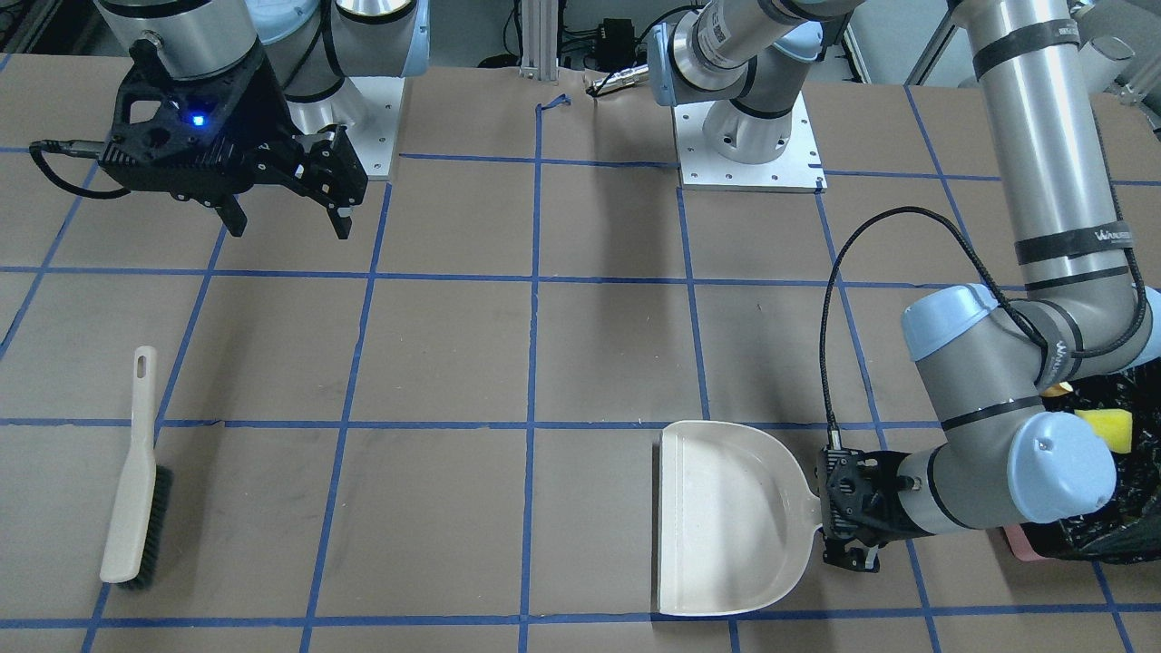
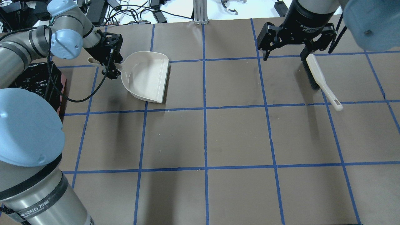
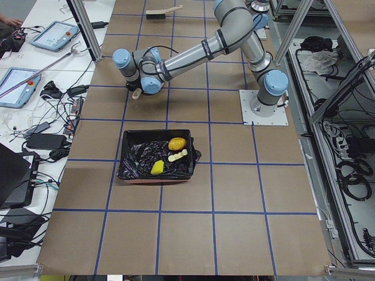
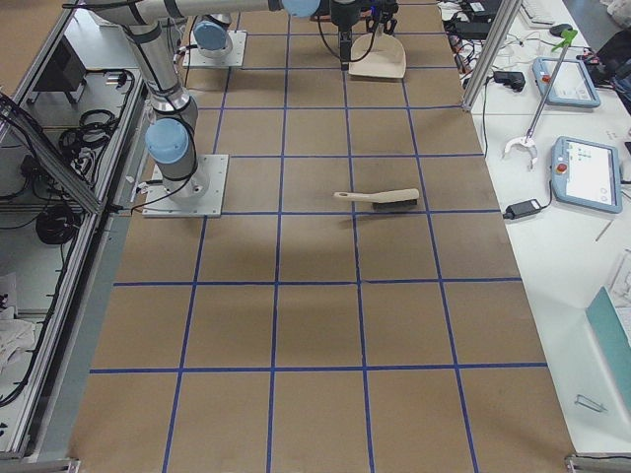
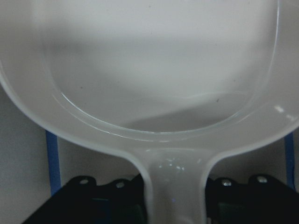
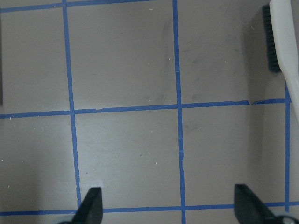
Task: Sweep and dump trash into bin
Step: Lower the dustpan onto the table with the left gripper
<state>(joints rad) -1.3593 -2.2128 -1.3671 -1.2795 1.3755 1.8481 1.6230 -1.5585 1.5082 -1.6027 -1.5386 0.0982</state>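
Status: trash (image 3: 177,143) all inside bin (image 3: 132,167), dumping looks done | dustpan (image 1: 726,517) empty beside bin, my left gripper (image 1: 839,519) clamped on its handle | my right gripper (image 1: 290,227) wide, empty | brush (image 1: 136,472) far from bin | only letting go remains.

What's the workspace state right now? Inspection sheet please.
Surface: brown paper table, blue tape grid.
Job's things: lump, sponge and a pale piece lie in the bin; dustpan empty, flat on table; brush lies on table.
Clutter: nothing seen.
Grippers: left gripper shut on dustpan handle; right gripper open, empty, raised.
Cables: black cable loops off left wrist.
Surroundings: tablets on side bench.
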